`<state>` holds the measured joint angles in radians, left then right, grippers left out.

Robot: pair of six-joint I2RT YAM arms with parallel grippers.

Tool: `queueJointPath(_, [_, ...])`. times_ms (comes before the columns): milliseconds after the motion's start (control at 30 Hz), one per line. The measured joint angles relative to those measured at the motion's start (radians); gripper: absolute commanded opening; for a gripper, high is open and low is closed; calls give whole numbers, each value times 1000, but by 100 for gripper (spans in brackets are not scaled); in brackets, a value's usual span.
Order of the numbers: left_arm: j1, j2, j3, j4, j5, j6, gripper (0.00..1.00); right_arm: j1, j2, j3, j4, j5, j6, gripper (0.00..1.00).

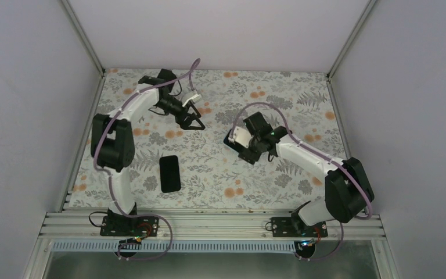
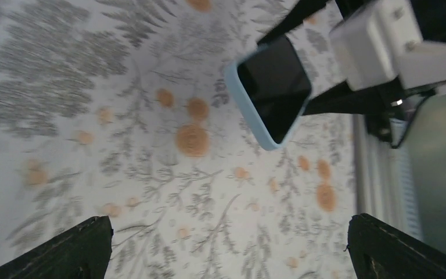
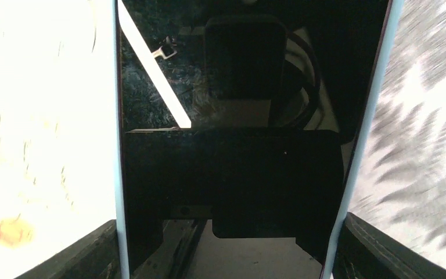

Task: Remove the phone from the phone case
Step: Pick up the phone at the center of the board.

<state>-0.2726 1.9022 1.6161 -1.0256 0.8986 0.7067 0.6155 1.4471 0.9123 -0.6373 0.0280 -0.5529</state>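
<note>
The phone, its screen black, sits in a light blue case (image 2: 272,87). My right gripper (image 1: 239,145) is shut on it and holds it by its long edges above the table's middle right. In the right wrist view the cased phone (image 3: 232,174) fills the space between my right gripper's fingers (image 3: 383,250), with the blue rim showing on both sides. My left gripper (image 1: 195,121) is open and empty at the back left, apart from the phone. In the left wrist view its fingers (image 2: 75,250) stand wide apart and the phone is ahead of them.
A flat black phone-shaped slab (image 1: 169,173) lies on the flowered table cloth (image 1: 209,168) in front of the left arm. Grey walls and metal posts close in the table on three sides. A metal rail (image 1: 209,224) runs along the near edge.
</note>
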Motion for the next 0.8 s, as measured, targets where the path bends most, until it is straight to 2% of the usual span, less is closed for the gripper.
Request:
queueJointPath(100, [-1, 122, 90, -117, 87, 42, 100, 0, 7, 77, 49, 9, -8, 56])
queueJointPath(233, [-1, 189, 159, -193, 157, 43, 100, 2, 52, 165, 109, 18, -21, 58])
queueJointPath(467, [-7, 218, 214, -169, 198, -56, 100, 18, 173, 287, 155, 36, -31, 56])
queueJointPath(800, [-13, 313, 345, -101, 166, -204, 100, 42, 202, 356, 174, 37, -35, 57])
